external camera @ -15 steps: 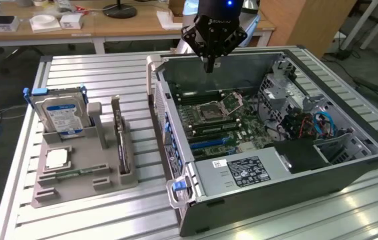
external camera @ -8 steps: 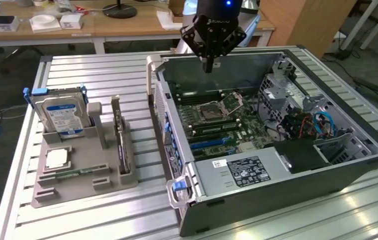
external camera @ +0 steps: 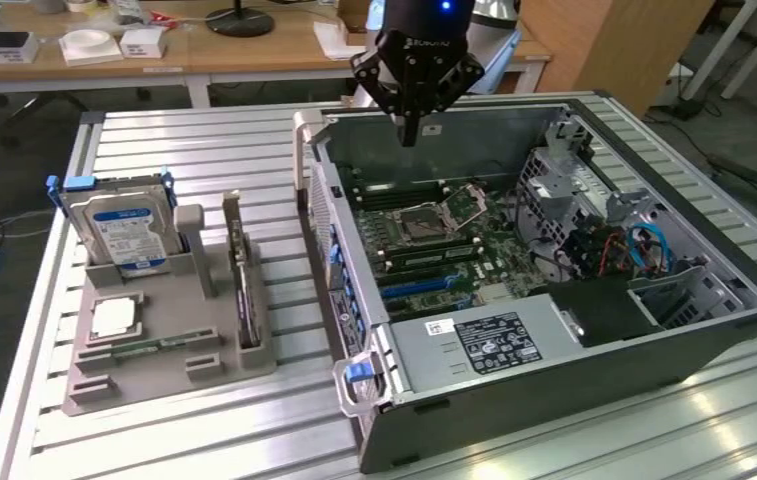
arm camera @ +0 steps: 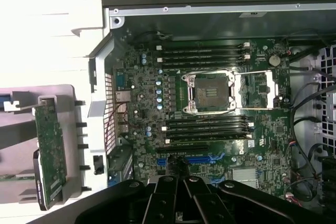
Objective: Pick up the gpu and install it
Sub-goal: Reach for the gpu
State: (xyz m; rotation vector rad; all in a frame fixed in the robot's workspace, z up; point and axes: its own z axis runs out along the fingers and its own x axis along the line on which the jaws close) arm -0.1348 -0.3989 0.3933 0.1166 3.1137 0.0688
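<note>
One gripper (external camera: 409,135), jaws pressed together and apparently empty, hung upper-centre in the exterior view; lowered shut, it could hit the motherboard.

In the exterior view, the open computer case (external camera: 552,400) lies centre and right on the slatted table (external camera: 205,140), with the motherboard (external camera: 438,245) inside. The parts holder (external camera: 125,385) sits lower left (just beside the case). In it the hard drive (external camera: 122,232) stands at the back, the CPU (external camera: 113,317) lies before it, and the gpu (external camera: 237,270) stands on edge along the holder's right. The gripper (external camera: 409,130) hangs upper centre, above the case's motherboard.
</note>
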